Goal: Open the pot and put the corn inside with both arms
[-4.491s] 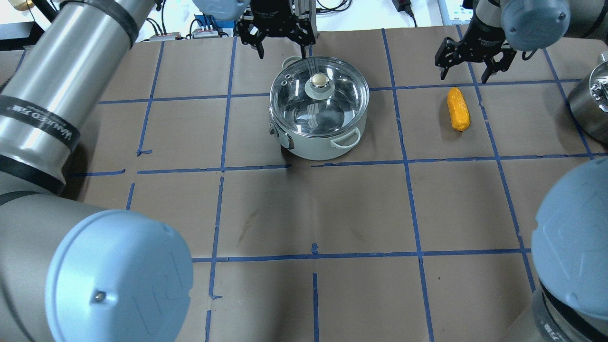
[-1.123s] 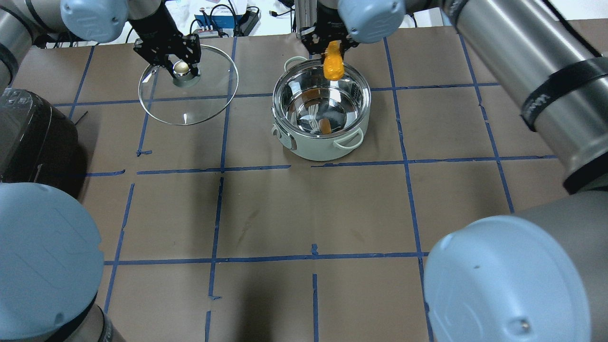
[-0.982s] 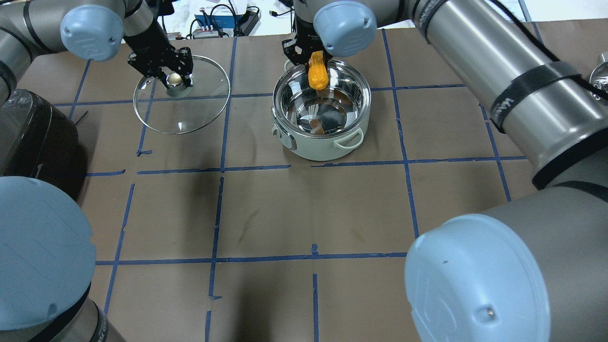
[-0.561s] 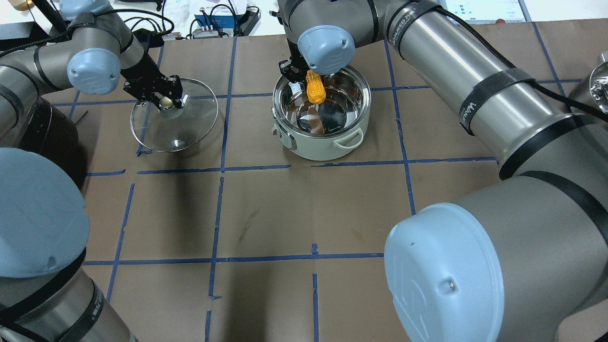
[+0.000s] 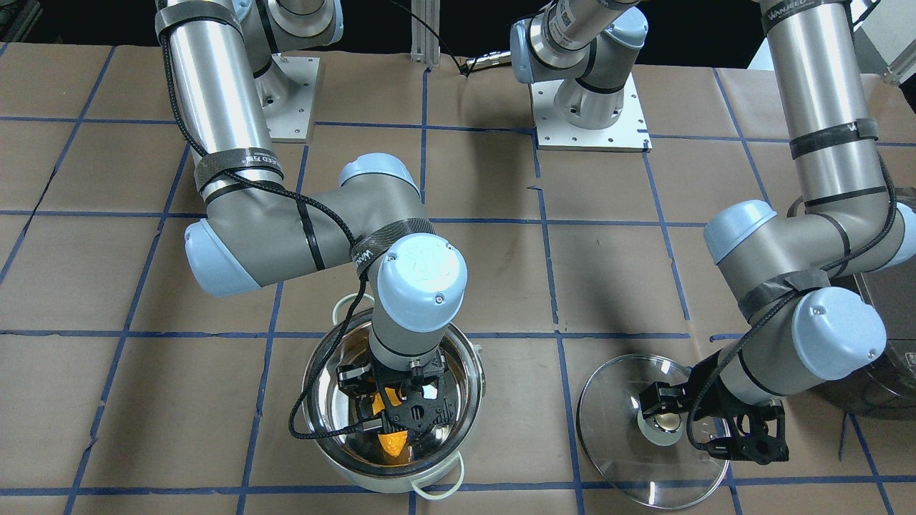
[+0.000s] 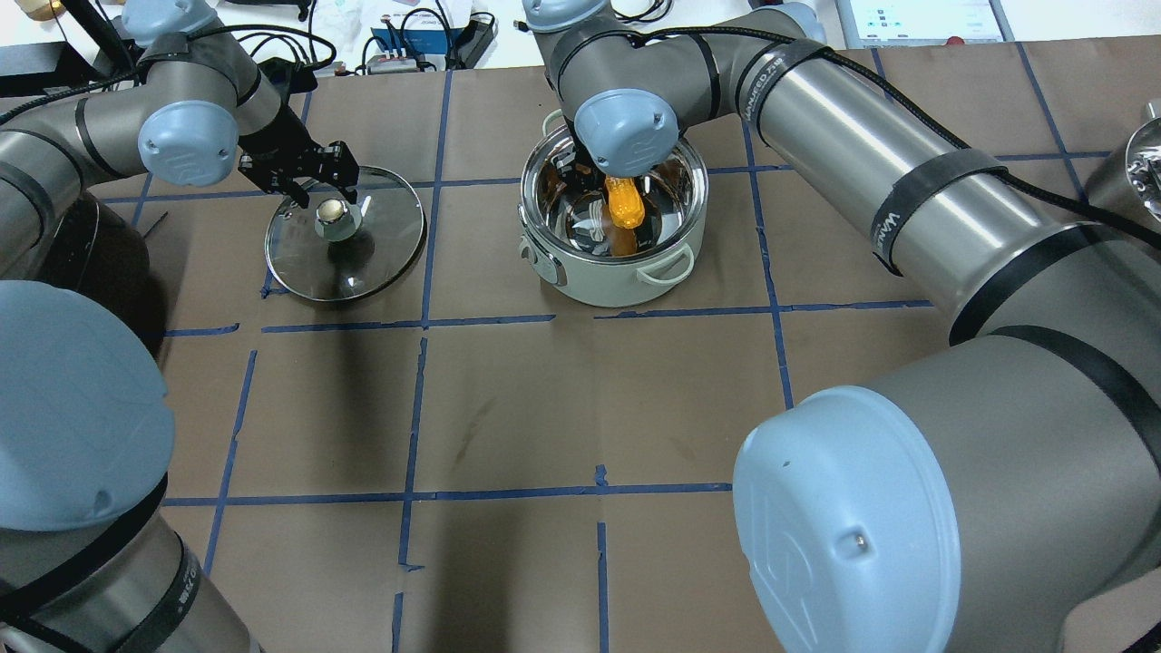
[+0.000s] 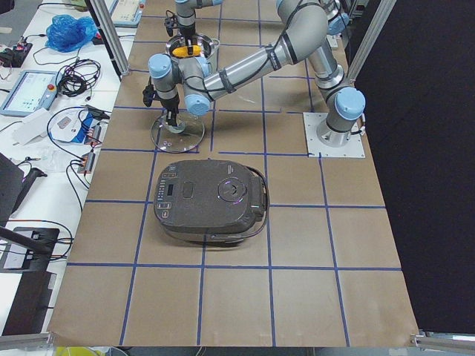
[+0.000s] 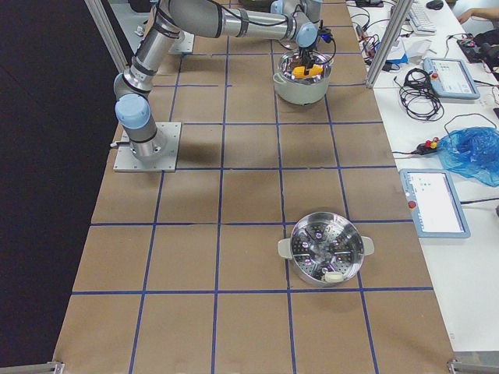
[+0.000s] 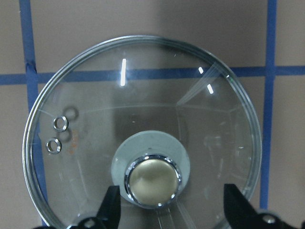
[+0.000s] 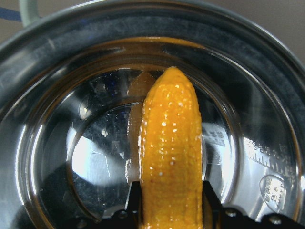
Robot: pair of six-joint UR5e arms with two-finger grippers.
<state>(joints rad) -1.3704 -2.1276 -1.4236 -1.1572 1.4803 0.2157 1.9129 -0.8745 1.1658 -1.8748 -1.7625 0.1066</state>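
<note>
Now right tool (image 10: 171, 196) clamps corn (image 6: 625, 203) inside pot (image 6: 617, 283); left tool (image 9: 172, 196) spread above lid (image 6: 365, 261); rice cooker (image 7: 211, 200) near lid.

Bright, even light from overhead fills every view. White glare streaks cross the glass lid (image 9: 143, 95) in the left wrist view. The pot (image 10: 257, 157) mirrors the corn (image 10: 171, 162) on its shiny steel. Soft, broad shadows fall across the table (image 6: 544, 408). The nearest joint caps (image 6: 853, 544) look oversized and slightly soft. Beyond the table, the side views go black.
</note>
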